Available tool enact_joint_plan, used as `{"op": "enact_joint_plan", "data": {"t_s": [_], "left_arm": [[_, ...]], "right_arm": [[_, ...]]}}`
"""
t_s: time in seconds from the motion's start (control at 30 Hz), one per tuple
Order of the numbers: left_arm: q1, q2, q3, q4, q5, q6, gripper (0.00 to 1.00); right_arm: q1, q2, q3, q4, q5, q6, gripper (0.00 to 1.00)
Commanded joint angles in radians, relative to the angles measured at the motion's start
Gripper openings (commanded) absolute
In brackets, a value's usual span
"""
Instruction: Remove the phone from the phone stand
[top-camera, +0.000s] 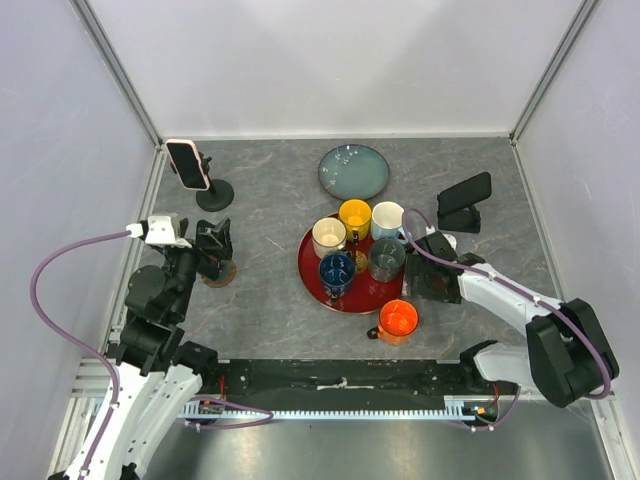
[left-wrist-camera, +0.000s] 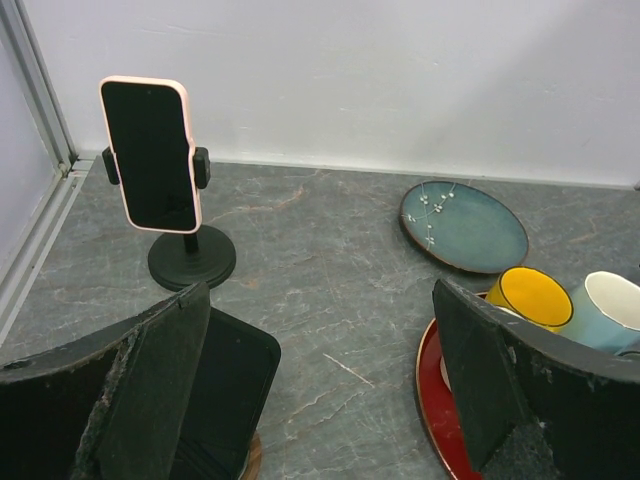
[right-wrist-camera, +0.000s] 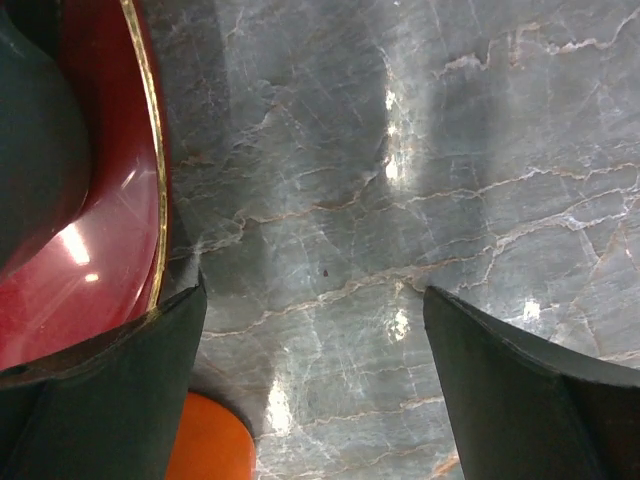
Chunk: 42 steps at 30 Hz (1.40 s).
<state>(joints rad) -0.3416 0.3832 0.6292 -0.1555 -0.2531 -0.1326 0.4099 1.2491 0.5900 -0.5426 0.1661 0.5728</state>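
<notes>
A phone in a pink case stands upright, clamped in a black stand with a round base at the far left; it also shows in the left wrist view. A second, dark phone stand, empty and with a small wooden base, is right under my left gripper. That gripper is open, and its left finger is next to the dark stand. A third black phone stand, also empty, sits at the right. My right gripper is open and empty above bare table.
A red tray holding several mugs sits at the centre, its rim beside my right gripper. An orange mug lies in front of it. A teal plate is at the back. Walls close in on the left, right and back.
</notes>
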Motion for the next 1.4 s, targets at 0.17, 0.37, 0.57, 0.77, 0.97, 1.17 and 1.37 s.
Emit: {"op": "enact_joint_plan", "data": {"t_s": [0.17, 0.37, 0.57, 0.77, 0.97, 1.17, 1.37], "left_arm": [[0.007, -0.009, 0.038, 0.005, 0.009, -0.022, 0.99], [0.007, -0.01, 0.036, 0.007, 0.006, -0.021, 0.99], [0.007, -0.009, 0.035, 0.007, 0.006, -0.019, 0.99], [0.007, -0.007, 0.03, 0.007, 0.003, -0.019, 0.99], [0.007, -0.01, 0.029, 0.007, 0.003, -0.019, 0.99], [0.007, -0.017, 0.032, 0.007, 0.011, -0.022, 0.99], [0.007, -0.017, 0.035, 0.007, 0.015, -0.024, 0.99]], "right_arm": [[0.099, 0.162, 0.122, 0.185, -0.068, 0.059, 0.98], [0.165, 0.297, 0.243, 0.265, -0.103, 0.055, 0.98], [0.217, 0.42, 0.375, 0.299, -0.114, 0.021, 0.98], [0.23, 0.495, 0.471, 0.306, -0.123, -0.025, 0.98], [0.23, 0.425, 0.472, 0.251, -0.151, -0.065, 0.98], [0.23, 0.198, 0.407, 0.109, -0.131, -0.109, 0.98], [0.295, 0.064, 0.458, -0.034, -0.295, -0.197, 0.98]]}}
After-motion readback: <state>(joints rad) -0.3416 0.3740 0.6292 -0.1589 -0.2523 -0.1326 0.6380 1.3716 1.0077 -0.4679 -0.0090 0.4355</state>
